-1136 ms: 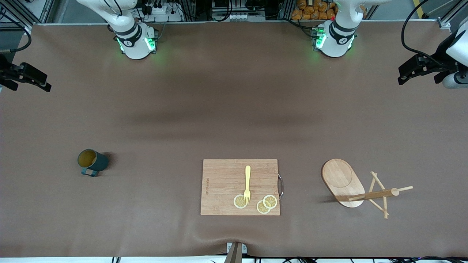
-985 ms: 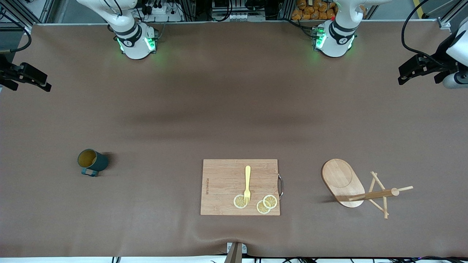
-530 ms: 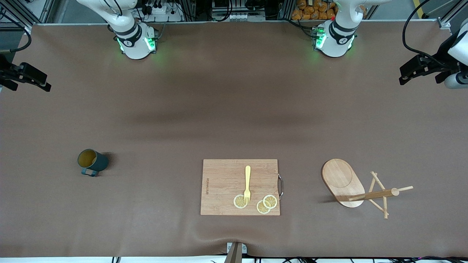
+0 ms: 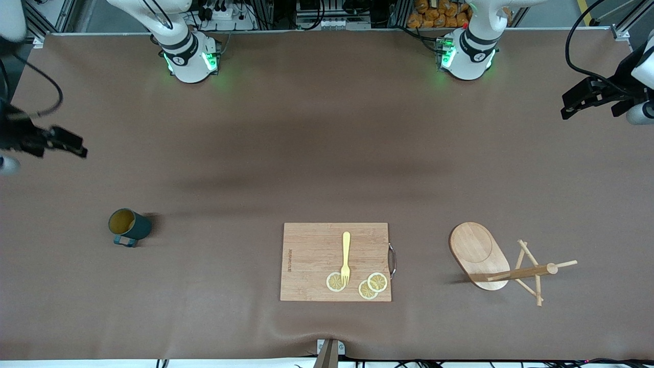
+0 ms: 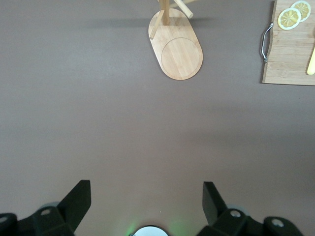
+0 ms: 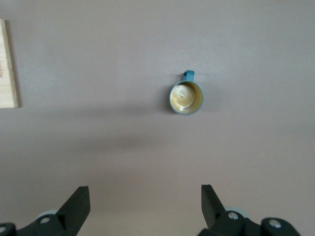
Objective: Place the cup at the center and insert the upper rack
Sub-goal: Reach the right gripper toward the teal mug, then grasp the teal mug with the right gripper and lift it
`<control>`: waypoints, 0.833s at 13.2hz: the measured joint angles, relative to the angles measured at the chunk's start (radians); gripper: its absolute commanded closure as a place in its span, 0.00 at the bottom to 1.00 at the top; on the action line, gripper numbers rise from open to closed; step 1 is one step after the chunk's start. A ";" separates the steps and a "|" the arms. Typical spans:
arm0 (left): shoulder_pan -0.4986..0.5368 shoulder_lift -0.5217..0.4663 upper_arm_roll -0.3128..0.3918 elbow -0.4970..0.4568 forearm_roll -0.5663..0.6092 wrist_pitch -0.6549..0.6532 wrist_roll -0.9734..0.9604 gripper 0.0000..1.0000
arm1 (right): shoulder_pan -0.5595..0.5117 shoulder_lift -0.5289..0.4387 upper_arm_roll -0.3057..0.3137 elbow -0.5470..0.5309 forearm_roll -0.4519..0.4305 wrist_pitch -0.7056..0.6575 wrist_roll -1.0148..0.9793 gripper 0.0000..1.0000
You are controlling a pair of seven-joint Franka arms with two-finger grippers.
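The cup, a dark teal mug with a yellowish inside, stands upright toward the right arm's end of the table; the right wrist view also shows the cup. The upper rack, a light wooden mug tree, stands on its oval base toward the left arm's end, and the left wrist view shows the upper rack too. My right gripper hangs open over bare table, away from the cup; its jaws hold nothing. My left gripper hangs open near the table's end, apart from the rack, and is seen empty.
A rectangular wooden cutting board with a metal handle lies between cup and rack, near the front camera. On it lie a yellow fork and three lemon slices. The arm bases stand along the table's back edge.
My right gripper has come in over the table, closer to the cup. My left gripper has stayed practically where it was. Cup, rack and board have not moved.
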 measured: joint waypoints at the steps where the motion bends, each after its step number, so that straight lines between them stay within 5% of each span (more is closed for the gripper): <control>1: 0.000 0.000 0.000 0.000 0.000 0.000 0.000 0.00 | 0.003 0.042 0.001 -0.001 0.000 0.039 -0.001 0.00; 11: 0.000 0.000 -0.001 -0.001 0.000 0.000 0.000 0.00 | 0.018 0.356 -0.005 -0.107 -0.023 0.399 -0.002 0.00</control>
